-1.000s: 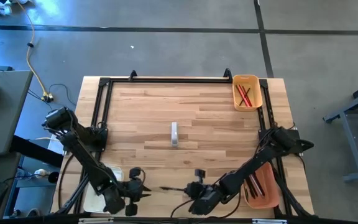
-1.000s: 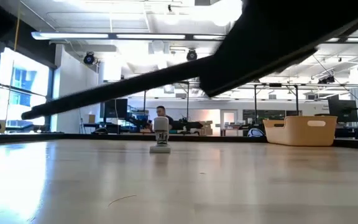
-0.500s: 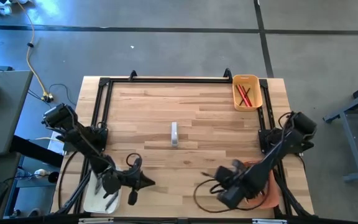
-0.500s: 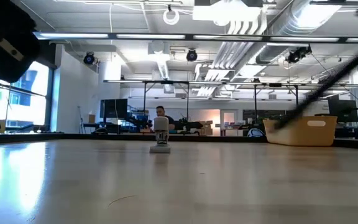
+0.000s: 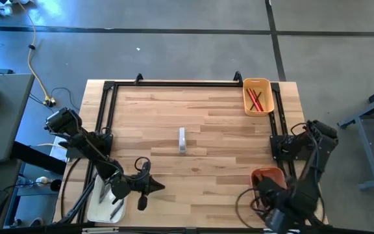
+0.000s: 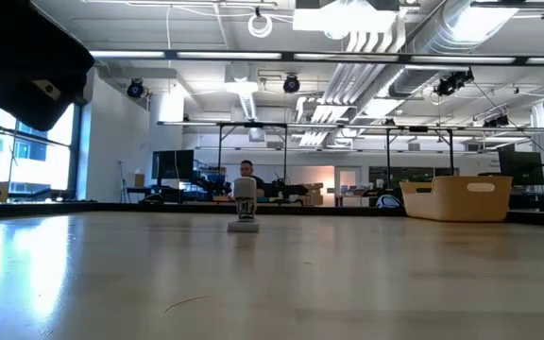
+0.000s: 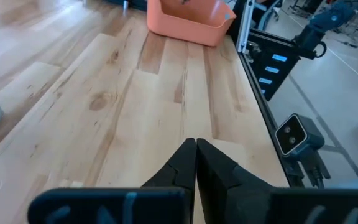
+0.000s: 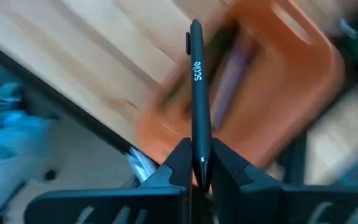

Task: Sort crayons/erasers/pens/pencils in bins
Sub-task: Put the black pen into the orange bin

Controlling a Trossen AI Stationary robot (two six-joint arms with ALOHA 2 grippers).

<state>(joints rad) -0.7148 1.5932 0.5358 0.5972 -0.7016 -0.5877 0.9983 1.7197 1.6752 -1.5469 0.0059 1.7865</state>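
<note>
My right gripper (image 8: 199, 171) hangs over the orange bin (image 5: 268, 177) at the table's near right corner, shut on a black pen (image 8: 197, 81). That bin (image 8: 272, 81) shows blurred below the pen, with some sticks in it. My left gripper (image 5: 158, 186) is shut and empty, low over the near left of the table, pointing toward the right edge; its closed fingertips (image 7: 196, 152) show over bare wood. A cream bin (image 5: 106, 203) lies under the left arm. The yellow-orange bin (image 5: 258, 96) at the far right holds red pencils. My right gripper pinches the black pen at one end (image 8: 199, 163) between its two fingers. The fingers point down from above and lie along the pen. The pen sticks out past the fingertips, lifted clear above the orange bin.
A small white and grey object (image 5: 182, 140) lies in the middle of the table; it also shows in the low view (image 6: 245, 212). A black frame (image 5: 102, 117) runs along the table's left, far and right edges. The wood between the arms is bare.
My right gripper has carried the pen from the near middle of the table toward the right edge and up, and has turned from level to pointing down over the orange bin. My left gripper has shut and drifted slightly toward the right.
</note>
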